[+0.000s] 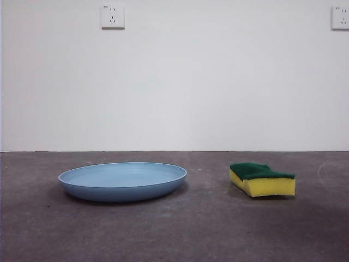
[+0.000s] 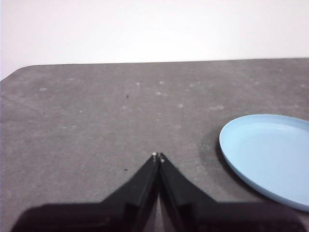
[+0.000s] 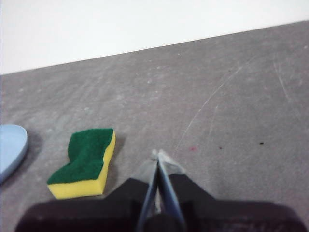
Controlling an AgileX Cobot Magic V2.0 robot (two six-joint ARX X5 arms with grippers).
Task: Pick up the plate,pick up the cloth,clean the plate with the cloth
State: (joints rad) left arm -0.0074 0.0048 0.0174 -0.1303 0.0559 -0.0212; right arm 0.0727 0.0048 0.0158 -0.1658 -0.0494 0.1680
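On the grey table [image 1: 174,229], nearest the front edge, runs a bare stretch of scuffed surface. Beyond it, about midway across the tabletop, the plate [image 1: 122,180] sits flat and right way up, toward one side, and the cloth [image 1: 262,178], a yellow sponge with its green scouring layer uppermost, lies well apart from it toward the other side. That gap probably gives each arm its own target without crowding. Neither arm shows in the front view.

From the wrist cameras, the left gripper [image 2: 158,156] hangs above the table with its jaws pressed together, holding nothing; the plate [image 2: 270,157] lies near it, off to one side. The right gripper [image 3: 158,154] likewise has its jaws together and empty, with the cloth [image 3: 87,162] just beside it and the plate's rim [image 3: 10,147] past that.

Behind the far edge rises a white wall with two sockets [image 1: 112,16]. Judging by this, no pick-up has begun.
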